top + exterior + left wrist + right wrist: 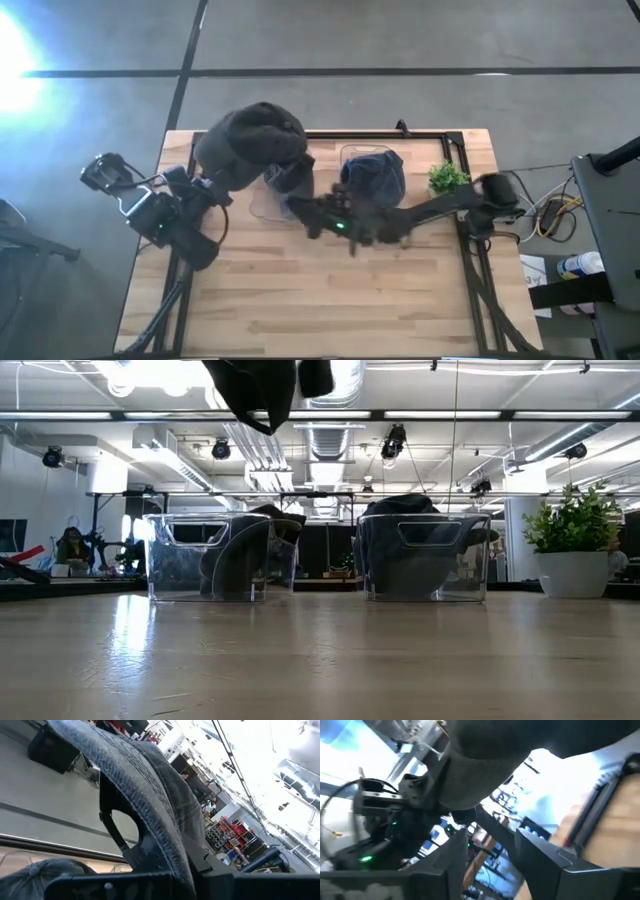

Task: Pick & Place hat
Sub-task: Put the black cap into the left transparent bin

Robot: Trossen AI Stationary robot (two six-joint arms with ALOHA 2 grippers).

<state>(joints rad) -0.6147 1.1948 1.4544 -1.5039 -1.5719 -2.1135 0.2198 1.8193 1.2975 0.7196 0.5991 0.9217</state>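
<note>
- Two clear bins (pixel 276 192) (pixel 372 178) side by side along the far edge of the bench, each with a dark hat inside; small potted plant (pixel 447 178) toward the far right corner.
- Held high above the left-hand bin, near the far left corner: a dark grey hat (pixel 250 145), clear of the bench and hanging at the top of the low view.
- Draped over the left claw (pixel 145 860), which appears closed on the cloth somewhere under the crown; exact pinch point hidden by the fabric.
- Reaching in from the right edge toward the middle of the bench: the right claw (pixel 495 855), fingers partly open with nothing between them, just beside the raised hat and a little nearer the front edge.
- Woven, ribbed cloth on the hat, sagging and folding around the claw: probably light, soft and floppy, not slippery, not fragile.
- Likely to swing or drop open at the loose edge when moved; little risk of damage, more risk of snagging on a bin wall.
- Best hold, as a judgement: a pinch on a doubled fold at the brim or the crown seam, not on a single loose layer.
- Placing not yet done; hat well above the bin rim.
</note>
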